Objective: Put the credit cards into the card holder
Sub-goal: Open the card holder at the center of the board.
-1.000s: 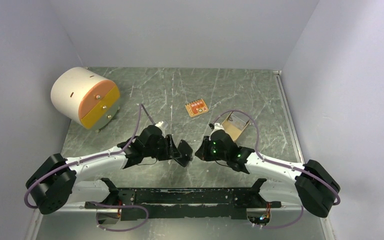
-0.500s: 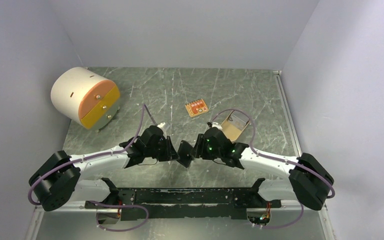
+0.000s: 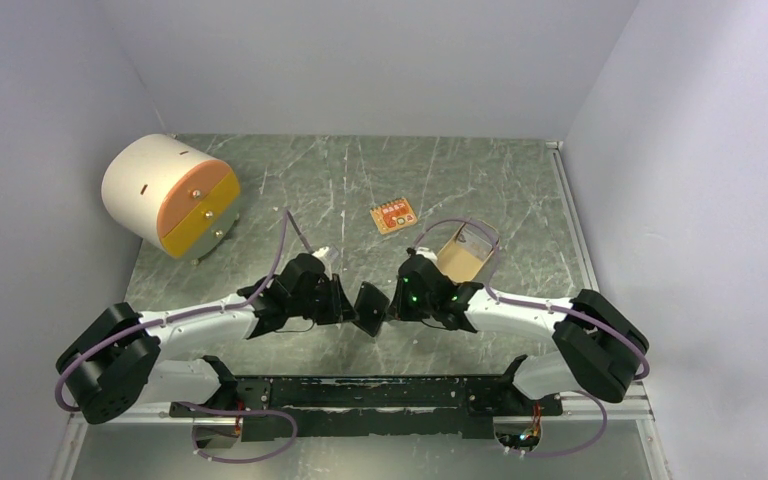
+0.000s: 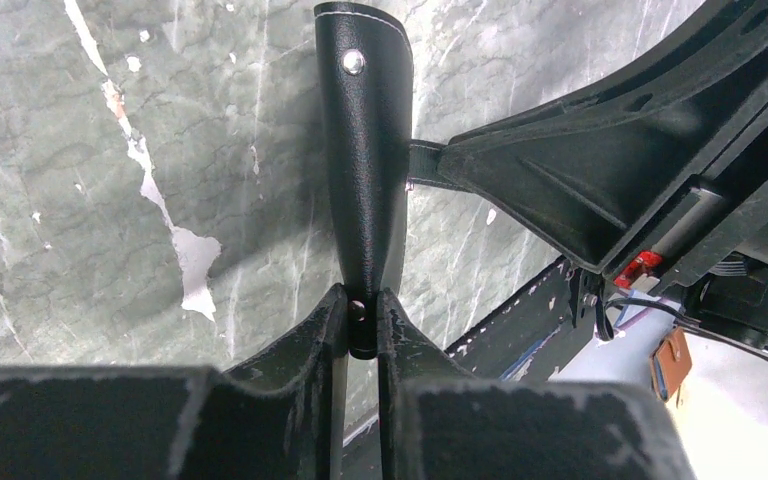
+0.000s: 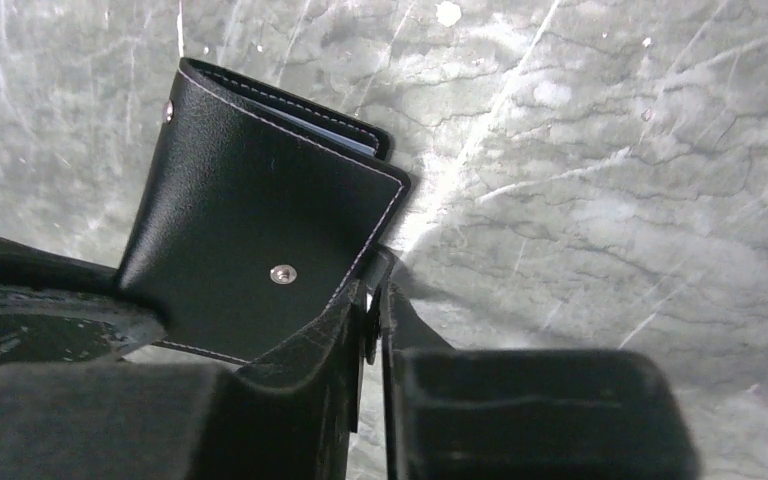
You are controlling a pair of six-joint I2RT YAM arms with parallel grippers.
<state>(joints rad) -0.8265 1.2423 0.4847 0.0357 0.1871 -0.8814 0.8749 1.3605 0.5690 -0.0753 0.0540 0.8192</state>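
The card holder [image 3: 370,307], a small black folded wallet with snap studs, hangs above the table between my two grippers. My left gripper [image 3: 352,304] is shut on its lower edge, which shows in the left wrist view [image 4: 362,322] with the wallet [image 4: 365,150] standing edge-on. My right gripper [image 3: 390,303] is shut on the wallet's thin black tab [image 5: 376,272] at the middle of its side. In the right wrist view the wallet [image 5: 260,220] shows its outer face, with a bluish layer [image 5: 332,135] between the flaps. I see no loose credit cards.
A white round drawer unit with orange and yellow fronts [image 3: 170,195] stands at the back left. A small orange board [image 3: 393,215] lies mid-table. A tan open box [image 3: 465,255] sits behind my right wrist. A black rail [image 3: 360,395] runs along the near edge.
My right gripper has moved down a little beside the wallet held by my left gripper and is now shut on its tab. The left gripper has barely moved.
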